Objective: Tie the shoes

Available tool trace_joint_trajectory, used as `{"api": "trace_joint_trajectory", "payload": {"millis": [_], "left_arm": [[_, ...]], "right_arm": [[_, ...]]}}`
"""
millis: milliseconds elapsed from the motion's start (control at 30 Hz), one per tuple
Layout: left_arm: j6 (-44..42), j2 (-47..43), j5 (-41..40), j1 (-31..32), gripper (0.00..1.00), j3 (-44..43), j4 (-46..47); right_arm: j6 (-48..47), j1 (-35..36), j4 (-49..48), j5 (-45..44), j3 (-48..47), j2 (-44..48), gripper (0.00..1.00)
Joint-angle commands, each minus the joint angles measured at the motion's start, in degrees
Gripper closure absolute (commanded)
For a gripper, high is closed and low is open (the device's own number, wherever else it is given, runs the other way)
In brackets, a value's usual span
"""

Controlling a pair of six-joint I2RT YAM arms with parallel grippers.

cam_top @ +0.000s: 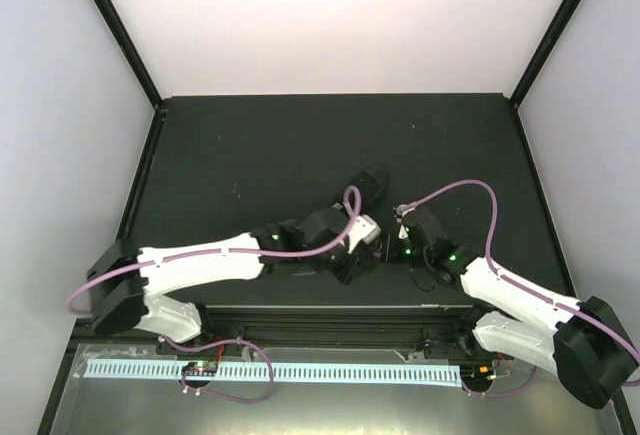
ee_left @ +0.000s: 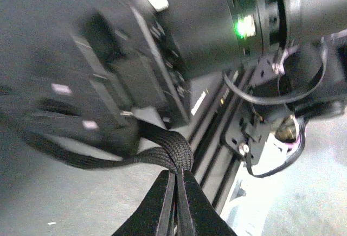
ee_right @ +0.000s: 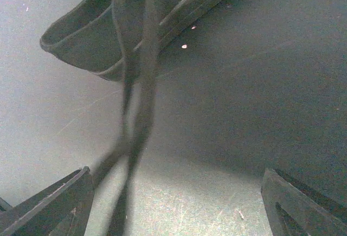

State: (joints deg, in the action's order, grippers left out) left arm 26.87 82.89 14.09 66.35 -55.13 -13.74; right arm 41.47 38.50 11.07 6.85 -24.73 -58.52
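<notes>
Shoe: small, all black, on the black table just past the two wrists, near the middle. Long axis runs diagonally, near-left to far-right in the overhead view. Black on black there, so toe and heel can't be told apart. From the right wrist camera the open collar rim sits at upper left and the sole edge runs off to upper right.

Laces: thin, black, trailing down from the shoe toward the camera, blurred.

Left gripper: clenched on a flat woven length of lace. The fingers are pressed together, with the lace bunched at their tips and running off to the left.

Right gripper: released, its two fingers spread to opposite lower corners of its own view. The laces hang near the left finger; contact can't be judged.

Around: the right arm's wrist housing, with its green light, fills the left wrist view just beyond the pinch. Purple cables loop over both arms. A pale perforated strip lies along the near edge.

Hidden: overhead, both grippers crowd together and cover the near end of the shoe. The top edge of the right wrist view cuts off most of the shoe.
</notes>
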Motion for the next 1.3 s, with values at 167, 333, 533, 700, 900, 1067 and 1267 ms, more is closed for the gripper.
{"api": "trace_joint_trajectory", "payload": {"millis": [167, 333, 533, 700, 900, 1067, 1267], "left_arm": [[-5.68, -17.34, -5.12, -13.03, 0.99, 5.24, -11.65], [-11.85, -22.94, -5.03, -20.58, 0.98, 5.63, -13.62], [-19.54, -23.55, -6.66, -30.2, 0.98, 0.09, -14.54], [-23.69, -24.18, -9.88, -35.77, 0.98, -1.07, -10.43], [-27.41, -23.79, -10.48, -37.9, 0.98, -2.4, -12.07], [-27.51, -25.33, -10.82, -37.97, 0.98, -0.12, -9.82], [-27.65, -25.51, -10.77, -38.12, 0.99, 0.5, -10.78]], "right_arm": [[0.43, 0.18, 0.91, -2.56, -2.27, -0.54, 0.13], [2.15, 0.21, -0.11, -4.25, -4.47, -2.4, 0.12], [5.07, 0.26, -1.73, -5.05, -10.91, -11.1, 0.13], [6.48, 0.24, -6.76, -3.36, -14.61, -19.74, 0.14], [6.12, 0.79, -7.23, -4.42, -20.4, -27.52, 0.17], [7.11, 1.19, -6.86, -6.32, -22.51, -30.81, 0.18], [7.93, 1.31, -7.99, -8.48, -22.72, -33.47, 0.2]]}}
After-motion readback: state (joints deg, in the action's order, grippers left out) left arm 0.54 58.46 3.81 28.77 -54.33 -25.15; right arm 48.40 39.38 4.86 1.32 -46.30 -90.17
